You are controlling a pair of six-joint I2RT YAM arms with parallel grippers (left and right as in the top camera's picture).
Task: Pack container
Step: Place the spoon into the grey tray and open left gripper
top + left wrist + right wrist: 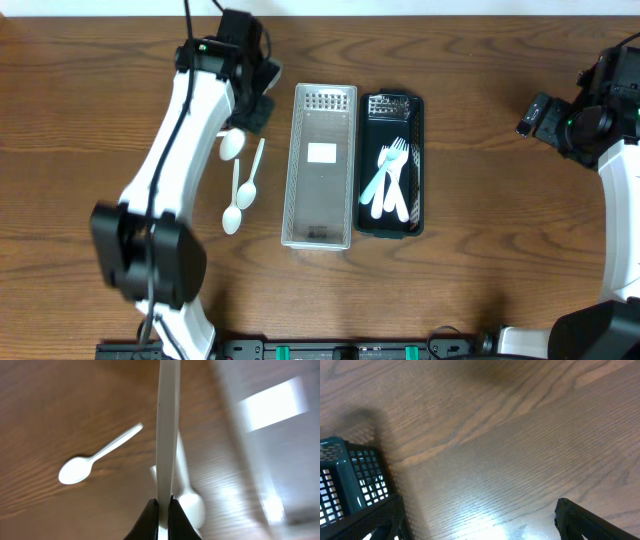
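Looking down from above, the left gripper (252,105) sits at 11 o'clock on the table (480,270). It is clenched on the held spoon (231,145), whose white bowl pokes out toward 6 o'clock. The bin-side spoon (249,190) and the outer spoon (232,218) lie on the wood near it. The clear bin (320,215) stands in the middle. The green bin (415,150) is right beside it at 3 o'clock, with forks (392,170) inside. The right gripper (535,115) is at 2 o'clock, well apart from both bins.

The left wrist view shows the jaws pinching the held spoon (167,425) by its handle. The outer spoon (75,470) lies at 9 o'clock. The bin-side spoon (192,505) peeks out behind the handle.

The right wrist view shows the right gripper (480,520) spread wide over bare wood. A green bin (340,475) corner is at 8 o'clock.
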